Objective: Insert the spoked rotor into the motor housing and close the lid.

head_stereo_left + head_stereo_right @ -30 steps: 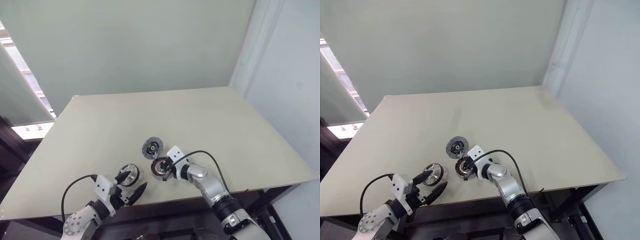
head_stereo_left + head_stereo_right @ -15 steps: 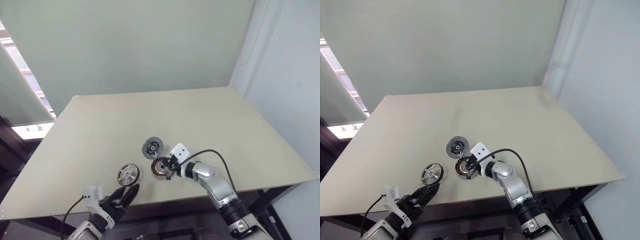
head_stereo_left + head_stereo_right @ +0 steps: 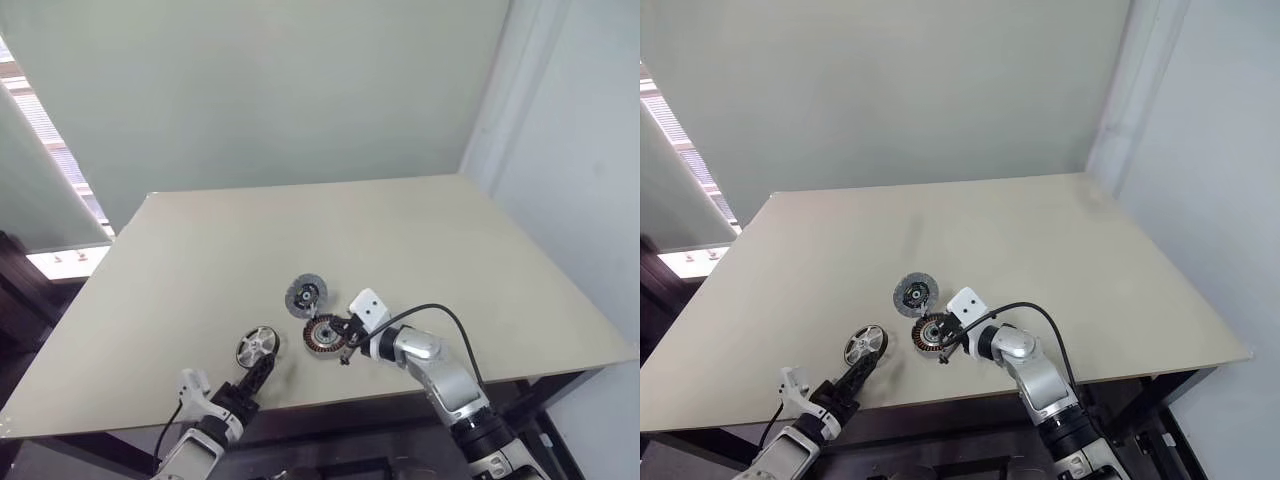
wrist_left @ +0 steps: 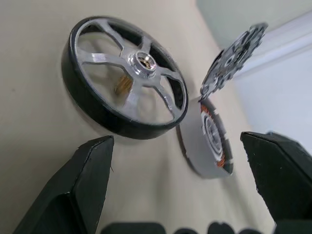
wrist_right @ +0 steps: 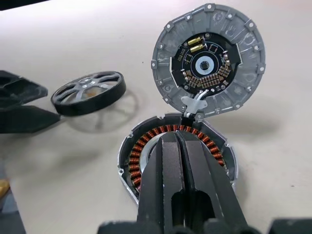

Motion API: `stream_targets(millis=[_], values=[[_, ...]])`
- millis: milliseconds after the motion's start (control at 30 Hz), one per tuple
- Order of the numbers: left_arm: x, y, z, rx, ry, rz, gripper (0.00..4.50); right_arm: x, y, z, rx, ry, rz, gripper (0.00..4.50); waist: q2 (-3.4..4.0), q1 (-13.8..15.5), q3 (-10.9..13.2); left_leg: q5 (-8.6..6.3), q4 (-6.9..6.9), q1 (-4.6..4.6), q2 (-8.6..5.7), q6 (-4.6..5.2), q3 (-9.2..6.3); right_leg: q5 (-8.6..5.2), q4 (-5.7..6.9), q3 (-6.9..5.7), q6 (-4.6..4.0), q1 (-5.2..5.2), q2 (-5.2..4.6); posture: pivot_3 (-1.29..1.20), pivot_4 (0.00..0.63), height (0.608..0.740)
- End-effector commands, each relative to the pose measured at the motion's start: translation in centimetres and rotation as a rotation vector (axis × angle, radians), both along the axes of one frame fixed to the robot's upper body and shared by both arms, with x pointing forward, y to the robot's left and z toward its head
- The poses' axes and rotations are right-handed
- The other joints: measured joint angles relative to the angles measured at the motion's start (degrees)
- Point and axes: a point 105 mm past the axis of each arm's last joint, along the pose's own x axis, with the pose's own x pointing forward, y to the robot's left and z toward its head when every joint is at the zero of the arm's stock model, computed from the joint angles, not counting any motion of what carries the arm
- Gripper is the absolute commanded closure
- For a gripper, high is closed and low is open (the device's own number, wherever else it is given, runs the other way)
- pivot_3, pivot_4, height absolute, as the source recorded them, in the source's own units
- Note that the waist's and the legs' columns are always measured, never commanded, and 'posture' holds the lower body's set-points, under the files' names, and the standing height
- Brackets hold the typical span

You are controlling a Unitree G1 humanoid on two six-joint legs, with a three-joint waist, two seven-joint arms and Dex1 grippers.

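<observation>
Lying open, motor housing (image 5: 178,158) holds copper windings; spoked rotor (image 5: 88,92) outside.

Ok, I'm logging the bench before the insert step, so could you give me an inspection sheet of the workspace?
Surface: beige table, bare apart from the job's things.
Job's things: spoked rotor lies near the front edge, not inserted; motor housing open, copper windings showing; its hinged lid swung open behind it.
Clutter: nothing seen.
Grippers: left gripper open, fingertips just short of the rotor; right gripper shut, tip over the housing, holding nothing.
Cables: a black cable loops over the right wrist; another by the left wrist.
Surroundings: pale wall behind the table.
</observation>
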Motion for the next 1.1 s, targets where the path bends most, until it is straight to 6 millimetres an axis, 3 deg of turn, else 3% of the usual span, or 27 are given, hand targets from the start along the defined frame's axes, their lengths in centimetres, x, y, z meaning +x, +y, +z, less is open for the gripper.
stream_targets(millis=[33, 167, 267, 400, 433, 467, 500, 533, 567, 600, 633, 733, 800, 833, 867, 900, 967, 1000, 1100], values=[[0.2, 1.7, -2.1, 0.078, 0.079, 0.054, 0.00, 0.3, 0.1, 2.0, 0.041, -0.054, -0.003, 4.49, 0.05, 0.0, 0.0, -0.01, 0.00, 0.02, 0.02, -0.01, -0.01, 0.00, -0.02, -0.03, 0.00, 0.00, -0.01, 0.00, 0.000, 0.740], [1.6, 1.4, -1.8, 0.072, 0.055, 0.059, 0.00, 0.1, -0.1, 1.8, 0.039, -0.048, -0.008, 4.49, 0.76, -0.2, -0.3, -0.04, 0.03, -0.22, 0.38, -0.05, -0.13, -0.01, -0.59, -0.70, -0.01, -0.05, -0.02, 0.00, 0.000, 0.740], [2.3, 1.4, -1.4, 0.068, 0.033, 0.078, 0.00, 0.0, -0.2, 1.7, 0.039, -0.043, -0.012, 4.49, 1.60, -0.6, -0.6, -0.06, -0.11, -1.23, 1.38, -0.05, -0.38, 0.01, -2.47, -2.69, 0.01, 0.02, -0.11, 0.00, 0.000, 0.740], [3.2, 1.2, -0.1, 0.040, 0.009, 0.125, 0.00, -0.1, -0.4, 1.5, 0.036, -0.039, -0.019, 4.49, 1.55, -1.0, -0.6, -0.06, -0.44, -2.28, 2.77, -0.05, -0.12, 0.20, -3.57, -3.48, 0.12, -0.17, -0.19, 0.00, 0.000, 0.740], [3.3, 1.1, 0.1, 0.037, 0.007, 0.133, 0.00, -0.1, -0.4, 1.5, 0.035, -0.038, -0.020, 4.49, 1.90, -1.2, -0.8, -0.06, -0.74, -2.36, 3.12, -0.05, 0.09, 1.29, -4.31, -3.48, 0.00, -0.02, -0.12, 0.00, 0.000, 0.740], [3.4, 1.1, 0.3, 0.035, 0.007, 0.137, 0.00, -0.1, -0.4, 1.5, 0.035, -0.038, -0.021, 4.49, 1.17, -0.8, -1.0, -0.06, -1.13, -2.98, 3.68, -0.04, 0.28, 2.90, -5.11, -3.52, -0.21, 0.13, 0.24, 0.00, 0.000, 0.740], [3.4, 1.0, 0.4, 0.033, 0.006, 0.139, 0.00, -0.1, -0.5, 1.5, 0.034, -0.038, -0.022, 4.49, -0.43, 0.5, -1.1, 0.01, -1.59, -3.46, 4.40, 0.08, 1.55, 3.06, -2.01, -3.58, -0.35, -0.45, -0.23, 0.00, 0.000, 0.740], [3.5, 0.9, 0.8, 0.024, -0.005, 0.148, 0.00, -0.1, -0.5, 1.4, 0.033, -0.037, -0.024, 4.49, -1.60, 1.4, -0.9, 0.15, -1.93, -3.16, 4.14, 0.31, 3.42, -0.30, 2.84, -2.63, -0.61, 0.31, -0.95, 0.00, 0.000, 0.740], [3.6, 0.9, 1.3, 0.021, -0.018, 0.157, 0.00, -0.2, -0.6, 1.4, 0.033, -0.036, -0.026, 4.49, -1.53, 1.7, -0.5, 0.33, -1.89, -2.41, 3.84, 0.54, 4.40, -3.09, 4.14, -1.06, -1.52, 0.05, -0.87, 0.00, 0.000, 0.740], [3.7, 0.9, 1.6, 0.020, -0.028, 0.164, 0.00, -0.2, -0.6, 1.4, 0.032, -0.036, -0.027, 4.49, -1.05, 1.9, -0.3, 0.39, -1.36, -2.05, 3.41, 0.54, 4.84, -3.76, 4.20, -0.96, -2.44, 0.15, -0.80, 0.00, 0.000, 0.740], [3.7, 0.9, 1.9, 0.023, -0.034, 0.170, 0.00, -0.2, -0.6, 1.3, 0.032, -0.034, -0.027, 4.49, -0.72, 1.7, -0.2, 0.37, -1.20, -2.09, 3.54, 0.53, 4.47, -3.80, 3.93, -1.43, -2.59, 0.12, -0.70, 0.00, 0.000, 0.740], [4.0, 1.2, 2.5, 0.043, -0.046, 0.198, 0.00, -0.3, -0.6, 1.2, 0.033, -0.031, -0.027, 4.49, 0.53, -0.1, 0.2, 0.34, 0.69, -1.85, 4.11, 0.47, 3.84, -3.75, 3.22, -3.64, -2.70, 0.41, -0.91, 0.00, 0.000, 0.740], [4.1, 1.0, 3.1, 0.046, -0.063, 0.191, 0.00, -0.3, -0.5, 1.2, 0.034, -0.029, -0.027, 4.49, 1.42, -1.6, 0.4, 0.07, 1.01, -2.49, 4.07, -0.02, 1.82, -3.64, 1.72, -5.98, -2.59, 1.34, -1.09, 0.00, 0.000, 0.740], [4.1, 0.9, 3.4, 0.048, -0.070, 0.186, 0.00, -0.3, -0.5, 1.2, 0.034, -0.029, -0.027, 4.49, 1.07, -1.9, 0.2, 0.05, 0.76, -2.99, 4.08, -0.02, 1.26, -3.28, 0.65, -6.64, -2.03, 1.43, -1.10, 0.00, 0.000, 0.740], [4.1, 0.8, 3.6, 0.047, -0.074, 0.181, 0.00, -0.3, -0.5, 1.2, 0.035, -0.029, -0.027, 4.49, 0.60, -1.9, -0.1, 0.06, 0.19, -3.44, 4.30, -0.01, 0.98, -3.05, 0.81, -6.59, -1.43, 0.91, -1.41, 0.00, 0.000, 0.740], [4.1, 0.8, 3.7, 0.047, -0.076, 0.181, 0.00, -0.3, -0.5, 1.2, 0.036, -0.028, -0.028, 4.49, 0.10, -1.8, -0.1, 0.08, 0.00, -3.46, 3.56, 0.03, 1.19, -3.05, 1.38, -5.65, -1.27, 0.83, -1.47, 0.00, 0.000, 0.740], [4.2, 0.9, 4.0, 0.042, -0.079, 0.192, 0.00, -0.4, -0.4, 1.2, 0.039, -0.026, -0.028, 4.49, -0.03, -1.4, 0.2, 0.09, -0.08, -2.89, 2.27, 0.04, 1.41, -3.00, 2.10, -3.67, -1.34, 0.91, -1.51, 0.00, 0.000, 0.740], [4.3, 1.1, 4.1, 0.039, -0.078, 0.202, 0.00, -0.4, -0.4, 1.2, 0.041, -0.025, -0.028, 4.49, -0.06, -1.1, 0.2, 0.09, -0.31, -2.45, 2.01, 0.03, 1.65, -3.00, 2.05, -3.27, -1.37, 0.87, -1.51, 0.00, 0.000, 0.740], [4.7, 1.3, 4.4, 0.035, -0.080, 0.220, 0.00, -0.4, -0.3, 1.2, 0.045, -0.023, -0.029, 4.49, 0.01, 0.0, 0.2, 0.25, -1.04, -2.26, 1.35, -0.18, 1.41, -2.96, 1.25, -3.16, -1.43, 1.13, -1.07, 0.00, 0.000, 0.740]])
